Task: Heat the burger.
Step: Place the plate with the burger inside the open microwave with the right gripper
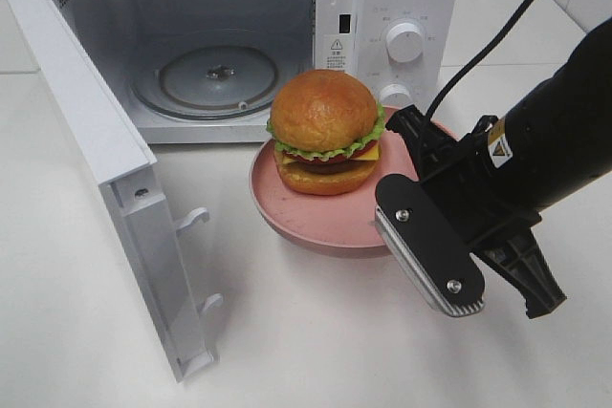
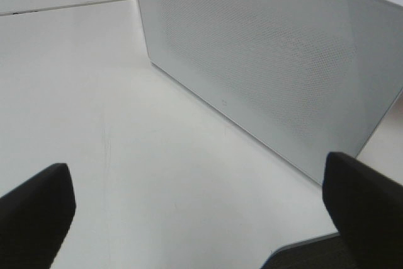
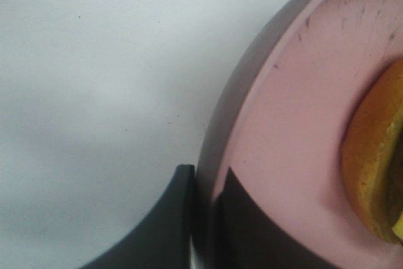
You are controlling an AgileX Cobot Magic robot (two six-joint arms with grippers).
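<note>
Above the white desk (image 1: pixel 316 351) hung the pink plate (image 1: pixel 306 222) with the burger (image 1: pixel 325 131) on it, in front of the open microwave (image 1: pixel 402 7). My right end effector (image 3: pixel 204 215) pinched the plate's rim, its tips hidden from above; my left end effector (image 2: pixel 198 209) gaped near the door (image 2: pixel 264 61).

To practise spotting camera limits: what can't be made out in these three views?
Left gripper: outside the exterior high frame; left wrist shows only fingertips.
Burger: cut to a sliver by the right wrist view's edge.
Pink plate rim at the grip: covered by the right gripper, exterior high.
Microwave labels: too small, exterior high.
</note>
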